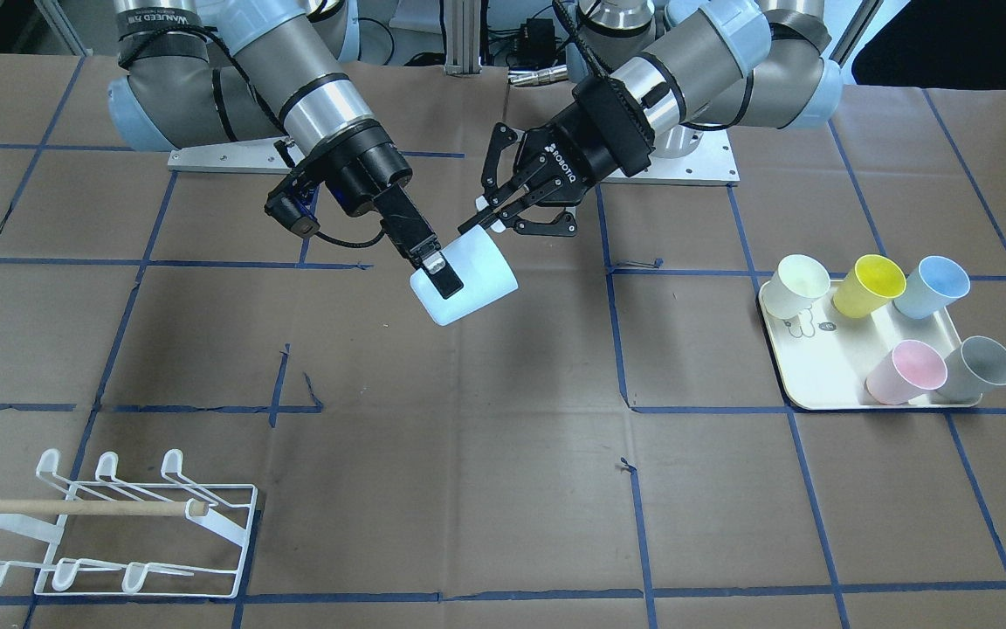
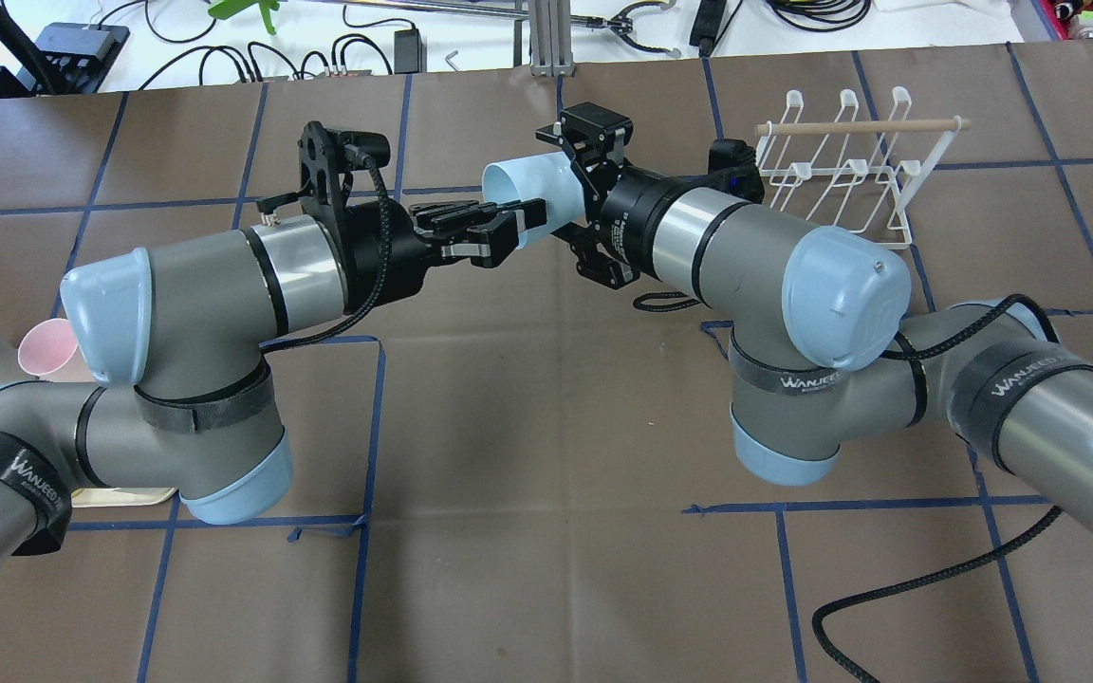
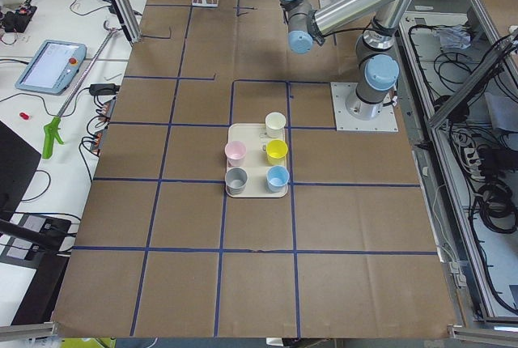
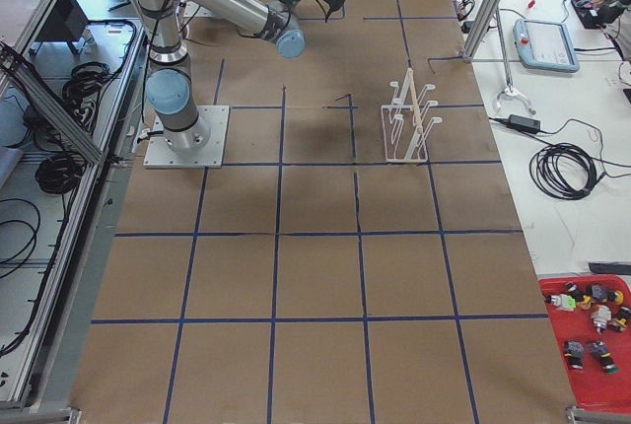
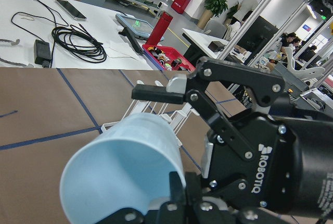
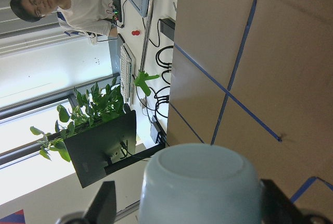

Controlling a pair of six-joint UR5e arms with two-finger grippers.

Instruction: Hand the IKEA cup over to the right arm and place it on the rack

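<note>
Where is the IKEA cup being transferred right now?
Front-facing view: the pale blue cup is in the air over mid-table, its rim pinched by the left gripper, the right gripper open around it.

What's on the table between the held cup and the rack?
Nothing. In the front-facing view, only bare taped table separates the cup from the rack.

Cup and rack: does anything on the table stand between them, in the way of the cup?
Nothing visible does. From the pale blue cup, held above the table, to the white rack there is only bare brown paper. The tray with the other cups lies on the opposite side.
</note>
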